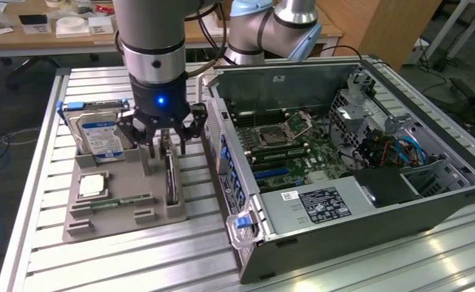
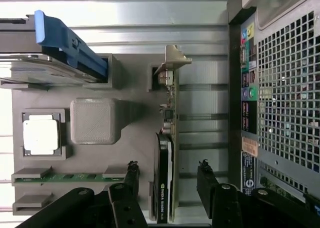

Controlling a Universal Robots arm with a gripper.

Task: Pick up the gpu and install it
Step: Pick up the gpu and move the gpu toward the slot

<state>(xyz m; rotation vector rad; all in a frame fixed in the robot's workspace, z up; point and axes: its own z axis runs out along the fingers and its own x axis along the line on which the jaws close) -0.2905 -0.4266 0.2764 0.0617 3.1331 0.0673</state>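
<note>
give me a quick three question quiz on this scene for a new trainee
1. True or false: the end effector is shut on the graphics card.
2. The graphics card stands on edge in: A) the grey holder B) a cardboard box C) a drawer
3. Fill in: the hard drive with the blue label stands to the exterior view's ___ of the end effector.

Key: 1 false, it is open, with a finger on either side of the card. 2 A. 3 left.
</note>
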